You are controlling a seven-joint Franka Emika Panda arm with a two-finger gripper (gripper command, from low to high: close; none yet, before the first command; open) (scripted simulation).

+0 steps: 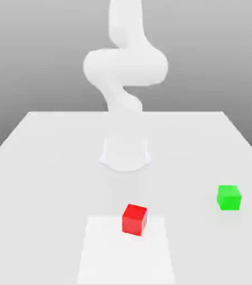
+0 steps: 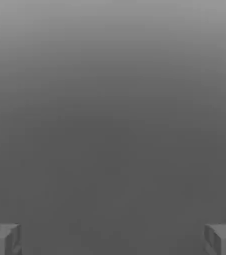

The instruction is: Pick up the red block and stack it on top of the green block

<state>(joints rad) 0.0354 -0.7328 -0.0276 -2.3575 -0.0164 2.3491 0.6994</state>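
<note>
Hand empty, fingers wide apart; best lowered square over red block, well apart from green block, before closing.

Red block, green block, white table

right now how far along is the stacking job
Done: nothing yet. The red block sits on the table, apart from the green block, which lies toward the exterior view's right. In hand: nothing; the gripper is open, with no block between its fingertips. Left: reach the red block, grasp it, lift it, and set it on the green one.
</note>
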